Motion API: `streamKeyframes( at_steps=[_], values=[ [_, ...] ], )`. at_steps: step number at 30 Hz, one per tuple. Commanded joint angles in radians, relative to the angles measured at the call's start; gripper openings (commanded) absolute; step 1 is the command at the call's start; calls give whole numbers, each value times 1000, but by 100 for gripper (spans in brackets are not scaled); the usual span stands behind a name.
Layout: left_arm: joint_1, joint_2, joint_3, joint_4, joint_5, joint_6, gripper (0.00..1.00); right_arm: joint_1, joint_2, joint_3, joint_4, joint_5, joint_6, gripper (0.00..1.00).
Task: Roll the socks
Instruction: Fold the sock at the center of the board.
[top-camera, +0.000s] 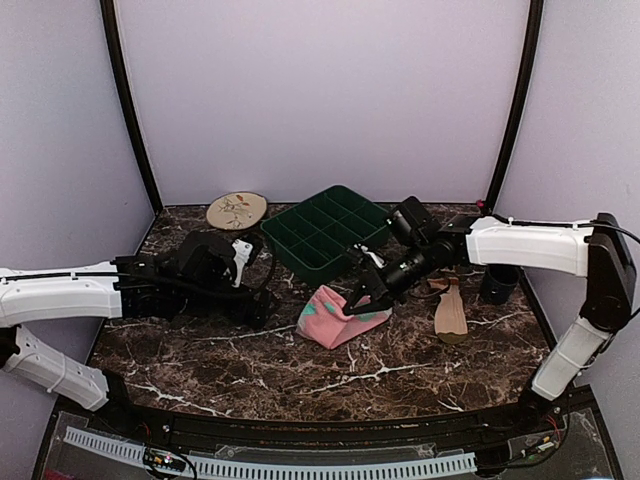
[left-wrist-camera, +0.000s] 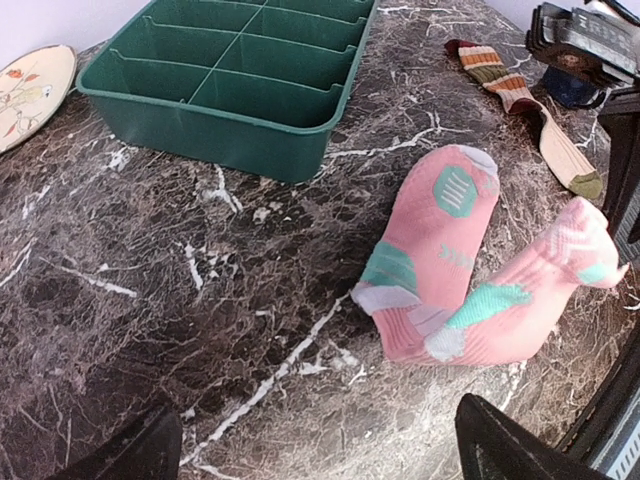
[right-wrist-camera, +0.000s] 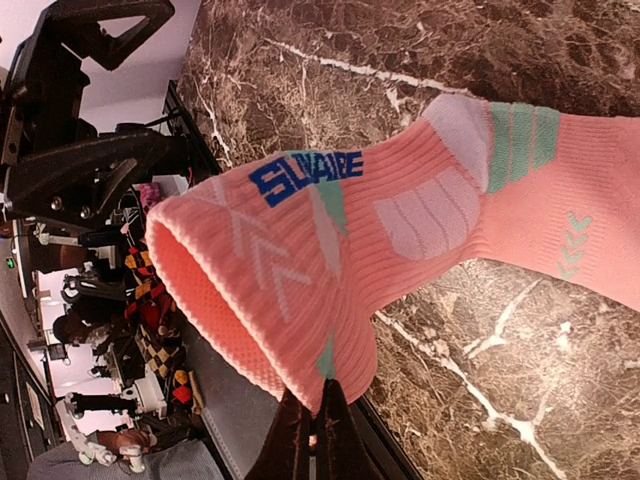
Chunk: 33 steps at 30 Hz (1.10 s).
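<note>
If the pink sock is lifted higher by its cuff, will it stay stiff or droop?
Likely floppy: the pink sock folds and sags from the right gripper. Probably light, since a small pinch on the cuff edge holds it up. Its ribbed knit should not slip.

Green divided tray (top-camera: 325, 232) at back-ctr of marble table (top-camera: 250, 370), round beige plate (top-camera: 237, 210) to its left, dark container (top-camera: 498, 283) far rt.

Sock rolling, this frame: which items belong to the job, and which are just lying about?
Job:
pink sock, cuff pinched by the right pincer
tan sock, lying untouched
left pincer, open and empty

Lying about:
green divided tray
round patterned plate
dark cup
</note>
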Motion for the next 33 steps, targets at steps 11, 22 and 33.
streamKeyframes(
  at_steps=[11, 22, 33],
  values=[
    [-3, 233, 188, 92, 72, 138, 98, -196, -27, -98, 23, -28, -38, 0],
    [-3, 435, 337, 128, 150, 186, 98, -260, 15, -136, 46, 27, -70, 0],
    [-3, 567, 423, 115, 189, 196, 98, -281, 95, -120, 72, 90, -86, 0]
  ],
)
